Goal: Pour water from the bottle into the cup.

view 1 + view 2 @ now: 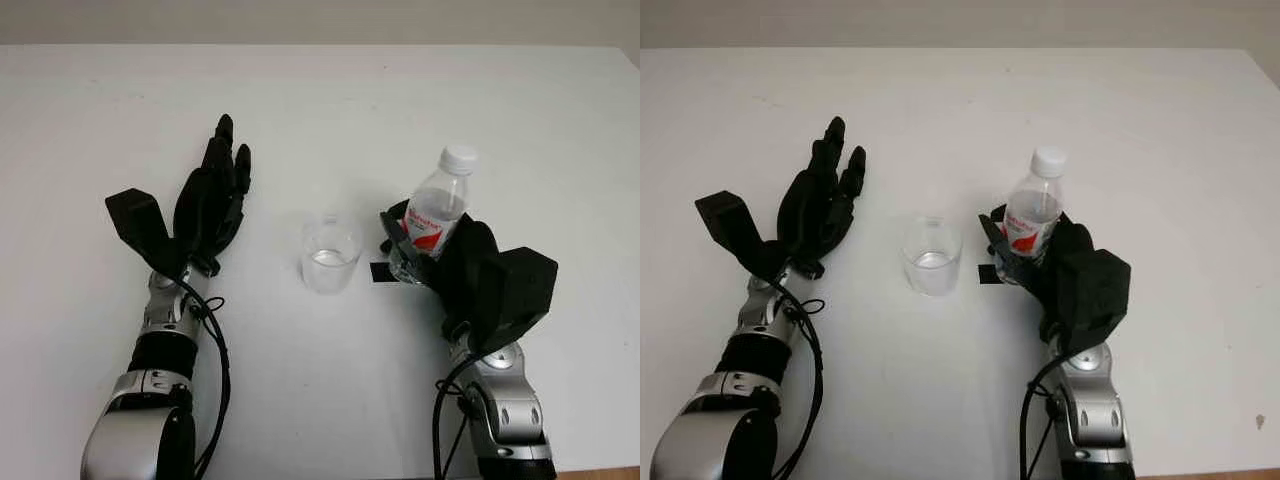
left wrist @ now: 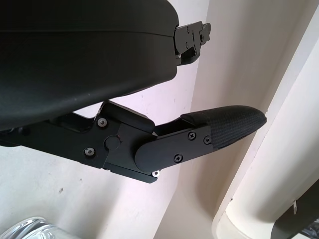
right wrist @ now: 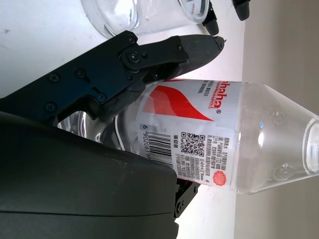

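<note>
Right robot hand (image 1: 440,255) grips capped bottle (image 1: 436,210); cup (image 1: 330,257) holds water.

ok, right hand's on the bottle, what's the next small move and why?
Probably lower the bottle onto the table and let go of it. The right hand grips it upright beside the cup, white cap on. The left hand is open, on the cup's other side.

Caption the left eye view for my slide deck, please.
Right hand grips the capped water bottle upright beside the cup; left hand open.
</note>
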Tool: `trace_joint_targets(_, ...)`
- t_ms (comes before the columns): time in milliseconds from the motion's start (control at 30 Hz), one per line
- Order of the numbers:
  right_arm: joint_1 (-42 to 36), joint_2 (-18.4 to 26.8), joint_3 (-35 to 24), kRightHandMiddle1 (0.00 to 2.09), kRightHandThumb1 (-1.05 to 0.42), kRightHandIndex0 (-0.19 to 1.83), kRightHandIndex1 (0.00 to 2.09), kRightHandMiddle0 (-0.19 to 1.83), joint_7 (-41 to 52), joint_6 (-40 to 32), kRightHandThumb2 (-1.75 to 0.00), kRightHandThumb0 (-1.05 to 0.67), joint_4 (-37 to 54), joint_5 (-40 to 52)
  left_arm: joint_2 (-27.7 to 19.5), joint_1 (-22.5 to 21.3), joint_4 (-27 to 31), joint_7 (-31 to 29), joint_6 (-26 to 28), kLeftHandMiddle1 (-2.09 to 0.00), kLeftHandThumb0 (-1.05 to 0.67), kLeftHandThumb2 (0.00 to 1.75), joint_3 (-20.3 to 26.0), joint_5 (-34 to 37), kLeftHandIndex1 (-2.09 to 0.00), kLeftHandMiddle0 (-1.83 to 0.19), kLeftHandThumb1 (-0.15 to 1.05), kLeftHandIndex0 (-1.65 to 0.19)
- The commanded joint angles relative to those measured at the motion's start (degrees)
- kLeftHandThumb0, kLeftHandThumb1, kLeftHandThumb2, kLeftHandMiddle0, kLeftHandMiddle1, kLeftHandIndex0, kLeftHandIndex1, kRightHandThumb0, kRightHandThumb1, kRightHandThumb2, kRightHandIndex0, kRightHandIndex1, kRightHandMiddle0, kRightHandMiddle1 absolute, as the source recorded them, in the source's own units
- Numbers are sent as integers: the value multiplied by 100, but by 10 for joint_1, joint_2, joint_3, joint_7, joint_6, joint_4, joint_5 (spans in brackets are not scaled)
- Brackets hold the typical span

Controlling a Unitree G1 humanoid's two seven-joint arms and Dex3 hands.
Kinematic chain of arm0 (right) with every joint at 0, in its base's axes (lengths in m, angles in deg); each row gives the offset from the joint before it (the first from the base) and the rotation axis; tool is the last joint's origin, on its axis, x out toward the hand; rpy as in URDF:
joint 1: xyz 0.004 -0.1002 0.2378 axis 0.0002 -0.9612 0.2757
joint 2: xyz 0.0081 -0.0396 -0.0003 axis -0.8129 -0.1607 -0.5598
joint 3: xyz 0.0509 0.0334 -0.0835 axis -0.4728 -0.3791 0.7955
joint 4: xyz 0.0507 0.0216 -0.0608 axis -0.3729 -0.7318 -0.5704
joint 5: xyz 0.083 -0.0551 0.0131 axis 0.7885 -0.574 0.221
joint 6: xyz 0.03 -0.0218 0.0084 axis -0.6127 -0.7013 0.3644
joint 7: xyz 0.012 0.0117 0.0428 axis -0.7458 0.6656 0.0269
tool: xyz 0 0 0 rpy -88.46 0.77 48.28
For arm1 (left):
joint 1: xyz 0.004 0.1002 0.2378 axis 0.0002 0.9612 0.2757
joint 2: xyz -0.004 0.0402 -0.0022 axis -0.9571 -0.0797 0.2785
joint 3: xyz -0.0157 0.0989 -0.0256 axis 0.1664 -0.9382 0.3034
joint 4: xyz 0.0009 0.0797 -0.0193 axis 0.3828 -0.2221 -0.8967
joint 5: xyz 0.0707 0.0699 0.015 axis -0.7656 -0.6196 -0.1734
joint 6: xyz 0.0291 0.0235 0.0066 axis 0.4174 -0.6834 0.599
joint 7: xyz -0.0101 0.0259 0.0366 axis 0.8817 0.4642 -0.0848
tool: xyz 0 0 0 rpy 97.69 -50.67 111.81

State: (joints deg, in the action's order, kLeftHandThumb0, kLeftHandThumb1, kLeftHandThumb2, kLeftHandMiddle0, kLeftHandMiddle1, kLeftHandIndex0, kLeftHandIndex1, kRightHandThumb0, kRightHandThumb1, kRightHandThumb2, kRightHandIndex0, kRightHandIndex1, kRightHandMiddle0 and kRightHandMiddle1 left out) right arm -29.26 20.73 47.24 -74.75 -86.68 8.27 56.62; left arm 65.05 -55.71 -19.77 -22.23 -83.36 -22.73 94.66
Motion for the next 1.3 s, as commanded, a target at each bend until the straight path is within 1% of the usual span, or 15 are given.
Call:
trace_joint_targets(0,-11,-3,2,209,-105,124,209,100,-3,1,-47,-49,16,-7,-2,11,-3,0,1,0,-87,70,0,0,0,19,105,19)
trace_joint_targets(133,-12,-5,2,209,-105,123,209,99,-4,4,-46,-49,13,-10,-2,12,1,1,5,0,-87,70,-1,0,0,19,105,19)
trace_joint_targets(367,6,8,4,209,-105,117,209,99,-5,70,-45,-48,-52,-35,-3,10,-5,-5,1,0,-87,69,0,0,0,19,105,19)
trace_joint_targets(433,12,15,4,209,-105,101,209,80,3,95,-40,-51,-75,-40,-4,10,-5,-6,2,0,-87,69,1,1,0,19,105,19)
trace_joint_targets(467,15,19,3,209,-105,80,209,56,13,113,-36,-53,-88,-35,-4,10,-5,-6,3,0,-87,69,1,2,0,19,105,19)
trace_joint_targets(500,17,24,3,197,-105,39,200,22,25,126,-27,-57,-99,-31,-4,11,-4,-6,3,0,-87,70,2,2,0,19,105,19)
trace_joint_targets(533,19,35,6,183,-105,17,185,7,39,122,-20,-61,-100,-34,-4,11,-4,-5,3,0,-86,70,2,2,0,19,105,19)
trace_joint_targets(567,20,49,10,161,-105,1,147,-6,57,111,-17,-67,-96,-38,-4,11,-4,-6,1,0,-86,70,2,2,0,19,105,19)
trace_joint_targets(600,20,61,13,117,-105,-9,85,-14,75,101,-13,-74,-92,-39,-4,12,-5,-7,1,0,-86,70,3,3,0,19,105,19)
trace_joint_targets(633,20,73,15,87,-104,-11,51,-15,92,101,-10,-77,-91,-40,-4,12,-4,-6,1,0,-86,71,3,3,0,19,105,19)
trace_joint_targets(700,18,89,15,40,-103,-17,12,-18,119,103,-6,-85,-88,-34,-4,13,-3,-5,1,0,-86,71,3,2,0,19,105,19)
trace_joint_targets(733,15,93,13,26,-102,-18,6,-19,127,103,-6,-88,-85,-31,-4,13,-2,-5,1,0,-86,71,2,2,0,19,105,19)
trace_joint_targets(867,0,98,6,2,-99,-19,0,-19,139,100,-5,-91,-67,-24,-5,12,-3,-9,2,0,-85,71,3,4,0,19,105,19)
trace_joint_targets(1067,-35,82,-5,0,-95,-19,0,-19,118,81,-4,-93,-27,-16,-7,11,-4,-8,4,0,-86,70,2,4,0,19,105,19)
trace_joint_targets(1267,-67,71,-18,0,-94,-19,0,-19,97,103,-5,-96,-12,-6,-10,9,-11,-13,0,0,-85,71,3,5,0,19,105,19)
